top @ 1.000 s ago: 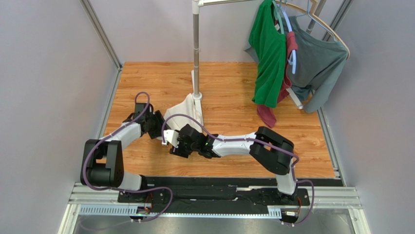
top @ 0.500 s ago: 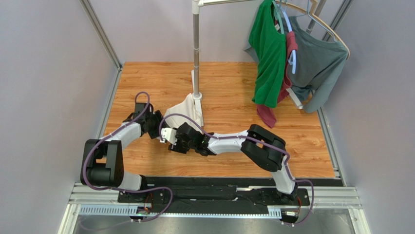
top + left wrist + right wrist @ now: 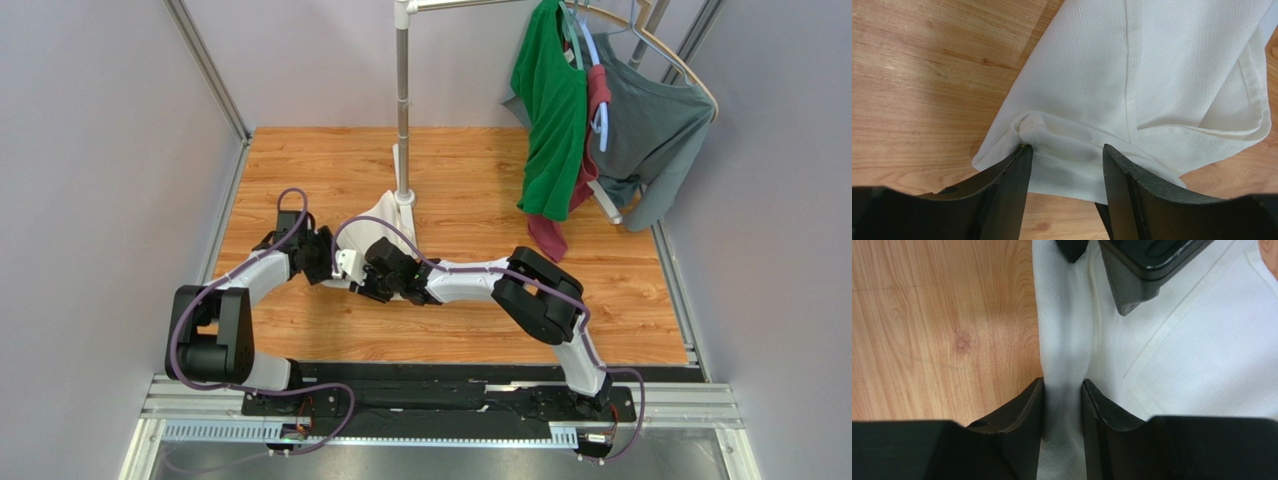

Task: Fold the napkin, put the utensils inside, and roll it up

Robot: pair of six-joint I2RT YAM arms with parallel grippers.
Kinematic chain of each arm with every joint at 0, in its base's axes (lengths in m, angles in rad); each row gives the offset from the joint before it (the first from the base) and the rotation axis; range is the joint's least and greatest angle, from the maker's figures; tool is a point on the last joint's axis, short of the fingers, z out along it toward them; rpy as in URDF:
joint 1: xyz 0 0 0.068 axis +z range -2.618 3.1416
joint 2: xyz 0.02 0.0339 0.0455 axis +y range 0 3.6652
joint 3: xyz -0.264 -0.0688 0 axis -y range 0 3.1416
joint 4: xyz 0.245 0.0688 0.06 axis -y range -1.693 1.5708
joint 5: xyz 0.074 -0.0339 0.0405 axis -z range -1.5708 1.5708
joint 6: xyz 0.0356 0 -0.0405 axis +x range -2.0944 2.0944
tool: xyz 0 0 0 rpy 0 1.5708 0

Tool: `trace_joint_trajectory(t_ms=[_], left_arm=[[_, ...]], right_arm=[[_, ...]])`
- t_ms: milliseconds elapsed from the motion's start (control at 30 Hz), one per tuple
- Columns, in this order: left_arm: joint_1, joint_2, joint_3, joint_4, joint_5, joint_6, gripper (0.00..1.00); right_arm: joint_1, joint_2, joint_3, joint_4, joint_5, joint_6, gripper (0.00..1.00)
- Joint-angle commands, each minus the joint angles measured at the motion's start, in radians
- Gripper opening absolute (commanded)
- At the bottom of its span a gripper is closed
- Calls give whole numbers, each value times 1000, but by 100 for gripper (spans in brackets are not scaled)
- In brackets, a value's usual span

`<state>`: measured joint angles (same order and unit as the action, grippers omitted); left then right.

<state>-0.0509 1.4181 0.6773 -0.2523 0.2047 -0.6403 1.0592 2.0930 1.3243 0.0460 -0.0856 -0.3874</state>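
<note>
The napkin (image 3: pixel 385 222) lies on the wooden surface (image 3: pixel 480 180) a little left of the frame's centre in the top view. Its far end reaches the foot of the white pole stand (image 3: pixel 403 100), and its near end is under the two hands. In the left wrist view the napkin (image 3: pixel 1152 75) is folded over on itself, with a hemmed layer on top and a rounded, rolled-looking edge along its lower side.

The left hand (image 3: pixel 320 256) meets the cloth from the left of the frame. Its jaws (image 3: pixel 1067 150) stand well apart, straddling that rolled edge, and the tip of one finger (image 3: pixel 1019 165) touches a bump in the fold. Nothing looks pinched between them.

The right hand (image 3: pixel 352 268) comes in from the right, just beside the left one. Its jaws (image 3: pixel 1063 385) are nearly together and squeeze a raised ridge of the napkin (image 3: pixel 1202 355), with cloth filling the narrow gap between them. The left hand's fingers (image 3: pixel 1132 285) show at the top of the right wrist view, close over the same ridge.

A green shirt (image 3: pixel 548 120) and a grey shirt (image 3: pixel 655 130) hang at the upper right, well apart from the napkin.
</note>
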Motion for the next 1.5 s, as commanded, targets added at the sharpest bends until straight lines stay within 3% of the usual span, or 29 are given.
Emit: trace_joint_trajectory(t_ms=[0, 200, 400, 533, 700, 933, 1467], left_arm=[[3, 15, 27, -4, -1, 21, 64], [3, -34, 28, 18, 18, -2, 68], [3, -172, 41, -47, -79, -10, 72], [5, -275, 16, -84, -203, -16, 74], [5, -367, -71, -61, -214, -12, 74], [5, -366, -133, -103, -153, -13, 72], [5, -286, -156, -120, -148, -45, 59]], right_arm=[[-1, 28, 6, -107, -48, 62, 30], [-2, 48, 6, -185, -108, 111, 15], [-34, 48, -7, -230, -250, 173, 1], [-48, 61, -13, -241, -344, 208, 0], [-97, 94, -7, -239, -503, 258, 0], [-172, 140, 21, -230, -643, 326, 0], [-231, 209, 87, -236, -720, 355, 0]])
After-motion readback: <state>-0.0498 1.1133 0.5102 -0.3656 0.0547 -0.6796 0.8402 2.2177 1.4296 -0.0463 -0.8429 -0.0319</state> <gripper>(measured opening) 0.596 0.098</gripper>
